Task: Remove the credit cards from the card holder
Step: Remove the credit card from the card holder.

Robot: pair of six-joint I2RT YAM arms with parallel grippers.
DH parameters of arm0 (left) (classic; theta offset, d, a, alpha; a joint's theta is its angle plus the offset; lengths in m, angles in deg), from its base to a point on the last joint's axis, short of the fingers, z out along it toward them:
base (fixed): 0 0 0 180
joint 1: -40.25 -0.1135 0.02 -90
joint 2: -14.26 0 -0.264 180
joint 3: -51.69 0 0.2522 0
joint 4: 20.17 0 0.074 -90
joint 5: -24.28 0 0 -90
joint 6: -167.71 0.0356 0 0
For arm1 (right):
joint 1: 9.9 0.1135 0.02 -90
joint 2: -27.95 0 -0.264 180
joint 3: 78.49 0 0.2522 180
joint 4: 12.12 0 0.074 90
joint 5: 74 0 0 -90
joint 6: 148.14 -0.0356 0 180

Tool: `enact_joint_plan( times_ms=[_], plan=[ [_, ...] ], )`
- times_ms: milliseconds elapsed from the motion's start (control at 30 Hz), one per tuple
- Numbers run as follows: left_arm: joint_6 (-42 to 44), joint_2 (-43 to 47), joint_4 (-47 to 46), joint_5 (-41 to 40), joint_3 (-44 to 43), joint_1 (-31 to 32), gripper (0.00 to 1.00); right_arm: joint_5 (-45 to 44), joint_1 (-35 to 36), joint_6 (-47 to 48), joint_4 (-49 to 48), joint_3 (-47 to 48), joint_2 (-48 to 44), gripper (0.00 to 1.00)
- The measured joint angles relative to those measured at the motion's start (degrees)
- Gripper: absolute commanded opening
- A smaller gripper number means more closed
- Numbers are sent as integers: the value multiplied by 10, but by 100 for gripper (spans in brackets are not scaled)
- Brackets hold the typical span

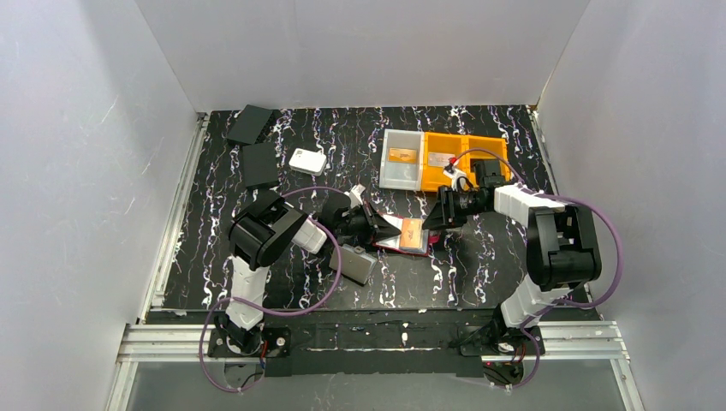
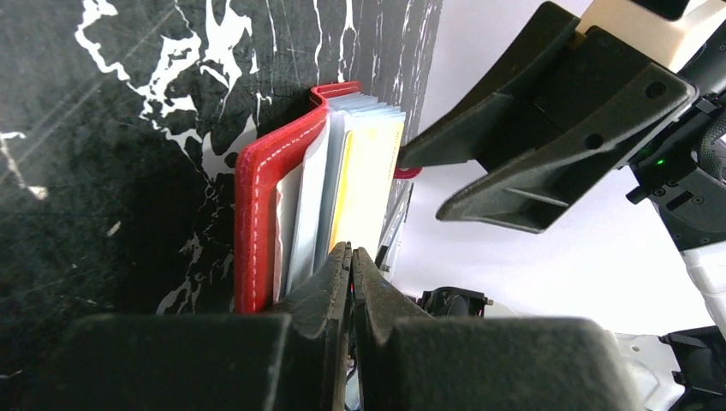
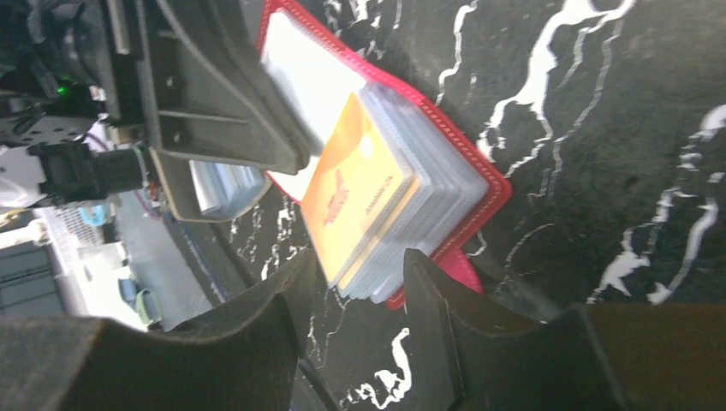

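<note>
The red card holder [image 1: 398, 244] lies open mid-table with its clear sleeve pages fanned out [image 2: 257, 205] [image 3: 488, 184]. An orange credit card [image 3: 355, 184] sits in the top sleeve [image 1: 412, 231]. My left gripper [image 2: 352, 250] is shut, its tips nipping the near edge of the sleeve pages from the holder's left side [image 1: 377, 227]. My right gripper [image 3: 364, 265] is open at the holder's right end [image 1: 431, 224]. Its two fingers stand either side of the corner of the sleeve stack without closing on it. Another orange card [image 1: 401, 155] lies in the white bin.
A white bin [image 1: 387, 175] and an orange bin [image 1: 488, 145] stand side by side at the back. A white rounded box [image 1: 306, 161] and two dark flat cases [image 1: 250, 124] [image 1: 259, 164] lie back left. A grey case [image 1: 357, 264] lies just left of the holder.
</note>
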Motion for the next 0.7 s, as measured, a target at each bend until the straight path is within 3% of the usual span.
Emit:
enact_joint_plan(
  times_ms=[233,700],
  plan=[
    [8,0,13,-2,1,-1,3,59,7,-5,-5,-9,18,51],
    [9,-15,15,0,2,-3,3,90,18,-19,-9,-9,50,51]
  ],
)
